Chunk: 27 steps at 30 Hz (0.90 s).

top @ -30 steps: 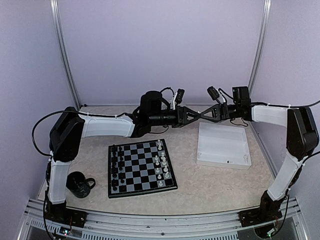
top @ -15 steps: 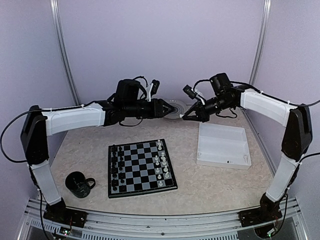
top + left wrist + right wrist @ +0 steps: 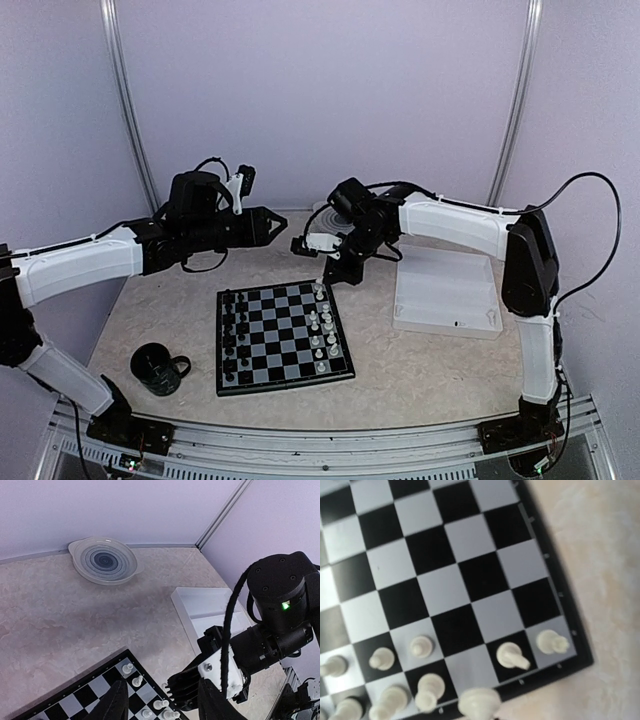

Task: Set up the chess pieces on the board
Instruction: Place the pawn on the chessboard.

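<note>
A black mug (image 3: 158, 368) sits on the mottled beige table (image 3: 420, 370) near its front left corner, handle turned to the right. Over on the right lies a shallow white tray (image 3: 447, 290), nothing in it. At the back, close to the lavender wall, rests a clear ribbed dish (image 3: 104, 560).

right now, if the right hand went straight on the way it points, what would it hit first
Probably the white chess pieces at the far right corner of the board; the right hand points down at them. Depth is unclear, so it might land beside them.
</note>
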### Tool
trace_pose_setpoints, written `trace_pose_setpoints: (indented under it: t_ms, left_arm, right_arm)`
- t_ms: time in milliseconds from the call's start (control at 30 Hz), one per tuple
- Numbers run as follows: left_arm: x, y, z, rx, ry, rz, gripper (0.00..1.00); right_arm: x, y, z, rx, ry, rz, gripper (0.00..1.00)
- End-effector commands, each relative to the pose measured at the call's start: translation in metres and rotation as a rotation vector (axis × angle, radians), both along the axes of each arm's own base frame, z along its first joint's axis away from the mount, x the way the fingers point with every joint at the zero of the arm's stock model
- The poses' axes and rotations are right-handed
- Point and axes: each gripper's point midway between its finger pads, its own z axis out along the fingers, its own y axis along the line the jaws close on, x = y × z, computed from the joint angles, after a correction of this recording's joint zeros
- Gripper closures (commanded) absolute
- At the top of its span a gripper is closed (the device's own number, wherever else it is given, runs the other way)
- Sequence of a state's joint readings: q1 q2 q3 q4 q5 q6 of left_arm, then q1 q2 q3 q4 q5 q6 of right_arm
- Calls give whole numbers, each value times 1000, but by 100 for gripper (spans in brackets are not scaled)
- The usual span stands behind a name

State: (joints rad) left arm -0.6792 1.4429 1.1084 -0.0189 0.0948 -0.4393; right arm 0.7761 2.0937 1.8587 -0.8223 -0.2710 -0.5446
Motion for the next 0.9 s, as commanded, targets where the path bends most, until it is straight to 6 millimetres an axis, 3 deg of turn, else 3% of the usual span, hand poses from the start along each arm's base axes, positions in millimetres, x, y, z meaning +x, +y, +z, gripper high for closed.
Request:
trace_pose_setpoints:
  t_ms: [0,267,567,700,767,867]
  left_arm:
    - [-6,15,-1,9,-20,30,52]
    - [-19,23,-6,-29,-15,31,52]
    - [-23,53,-7,-7,-31,144,51]
    - [-27,57,-9,-9,-30,148,51]
    - [-28,58,-13,-5,-21,148,51]
    - [-28,59,-22,6,-4,153,50]
  right_arm:
    - [4,3,-21,-139,-69,7,95]
    - [-4,36,-38,-162,-86,64,95]
    - [-8,53,-68,-214,-112,93,93]
    - [-5,59,-73,-215,-120,81,84]
    - [-5,63,-69,-200,-125,73,75]
    - [-8,68,-60,-172,-119,75,69]
